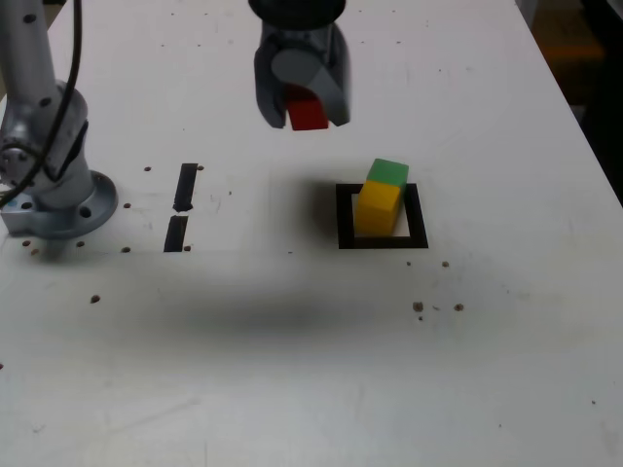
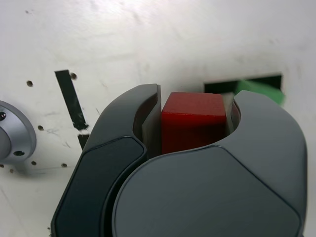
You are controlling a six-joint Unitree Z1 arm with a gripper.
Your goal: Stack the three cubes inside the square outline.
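Observation:
My gripper [image 1: 304, 109] hangs above the table, shut on the red cube [image 1: 309, 110], up and toward the exterior view's left of the square outline [image 1: 382, 240]. In the wrist view the red cube [image 2: 193, 121] sits clamped between the two grey jaws of the gripper [image 2: 196, 118]. The yellow cube [image 1: 378, 208] stands inside the outline. The green cube [image 1: 388, 173] sits at its far side, touching or just behind the yellow one, over the outline's far edge. The wrist view shows a green corner [image 2: 261, 91] and part of the outline [image 2: 224, 86] past the jaws.
Two short black tape strips [image 1: 181, 207] lie at the exterior view's left, near the arm's metal base [image 1: 54, 199]. Small dark holes dot the white table [image 1: 311, 370]. The table's edge runs along the exterior view's right.

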